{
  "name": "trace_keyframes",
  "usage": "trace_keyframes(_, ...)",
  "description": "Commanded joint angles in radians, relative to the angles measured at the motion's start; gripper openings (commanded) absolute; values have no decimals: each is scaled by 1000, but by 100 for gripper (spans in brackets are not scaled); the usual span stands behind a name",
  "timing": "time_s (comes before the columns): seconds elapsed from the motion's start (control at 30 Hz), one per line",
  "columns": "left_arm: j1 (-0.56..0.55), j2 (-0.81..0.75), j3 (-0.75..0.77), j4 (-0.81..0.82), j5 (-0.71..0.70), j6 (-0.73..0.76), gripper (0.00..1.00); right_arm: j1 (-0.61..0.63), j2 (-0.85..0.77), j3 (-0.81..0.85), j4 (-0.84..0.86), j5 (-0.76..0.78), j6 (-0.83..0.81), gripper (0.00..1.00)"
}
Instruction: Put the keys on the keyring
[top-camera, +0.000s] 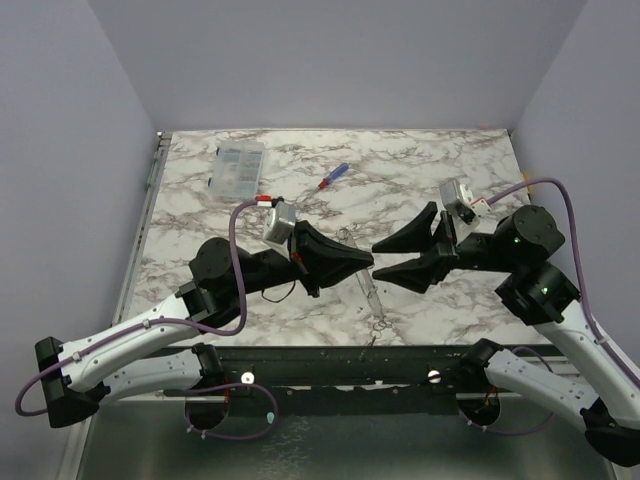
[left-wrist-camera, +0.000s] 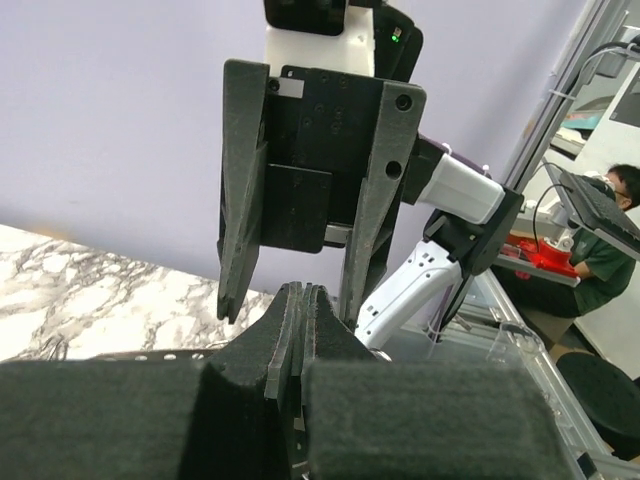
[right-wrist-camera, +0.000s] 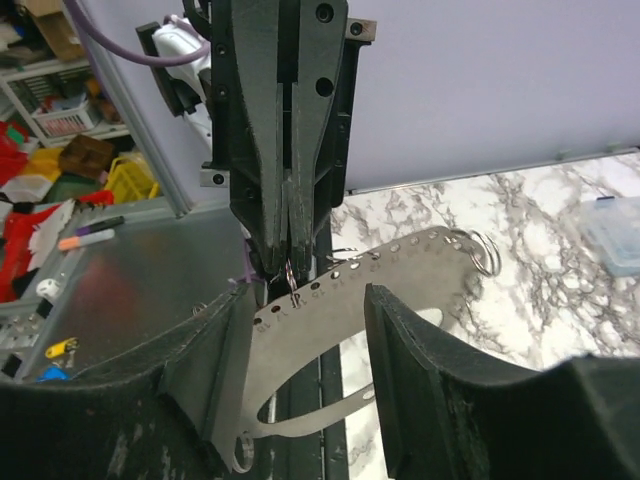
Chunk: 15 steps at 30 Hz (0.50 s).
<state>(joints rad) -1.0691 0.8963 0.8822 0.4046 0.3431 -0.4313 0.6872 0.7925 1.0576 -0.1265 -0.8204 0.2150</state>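
Observation:
The keyring (right-wrist-camera: 330, 310) is a pale grey curved metal strip with a row of small numbered holes and little wire rings at its ends. In the top view it hangs (top-camera: 371, 297) below the gripper tips, over the table's front edge. My left gripper (right-wrist-camera: 290, 262) is shut on a small wire ring hooked in one of the strip's holes; its tips also show in the top view (top-camera: 365, 262) and its own wrist view (left-wrist-camera: 300, 295). My right gripper (right-wrist-camera: 305, 300) is open, its fingertips just short of the strip, facing the left gripper (top-camera: 377, 258). The keys are not in view.
A clear compartment box (top-camera: 239, 168) sits at the back left of the marble table (top-camera: 440, 310). A small red-and-blue screwdriver (top-camera: 333, 176) lies to its right. A dark metal rail (top-camera: 330, 352) runs along the front edge, under the hanging strip.

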Motion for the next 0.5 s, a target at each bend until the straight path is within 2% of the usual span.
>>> trace_keyframes(0.0, -1, 1, -13, 108, -25, -14, 0, 0, 9, -29, 106, -47, 71, 55)
trace_keyframes(0.47, -2, 22, -50, 220, -83, -50, 0, -1, 37, -68, 225, -72, 125, 29)
